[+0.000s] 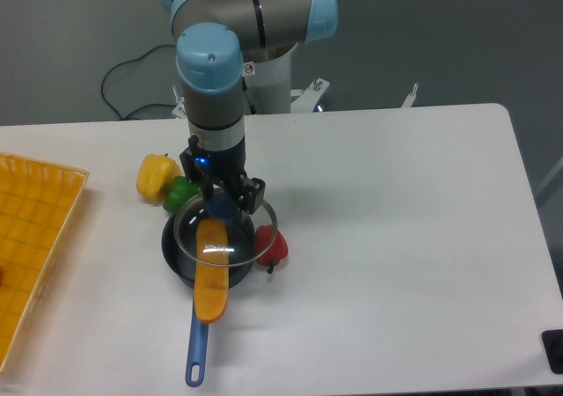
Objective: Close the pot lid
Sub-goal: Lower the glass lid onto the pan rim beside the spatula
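Jaws (223,204) are clamped on the blue knob of the lid (227,230), which suits a glass disc: the knob is the only part a two-finger grip can hold squarely, and it keeps the lid roughly level over the pot (204,248). The lid hangs above the pot, its rim reaching slightly right of the pot's rim, so it looks not yet centred or seated. An orange vegetable (212,268) lies in the pot, sticking out over the near rim above the long blue handle (196,354); I judge it could stop the lid from sitting flat.

Around the pot on the white counter (396,238), a red pepper (273,248) sits just to the right, and a green pepper (180,191) and yellow pepper (157,175) lie on the far left side. A yellow basket (35,238) is cut off by the left edge.

The knob is visible between the fingers, and whether the lid touches the vegetable cannot be told through the glass.
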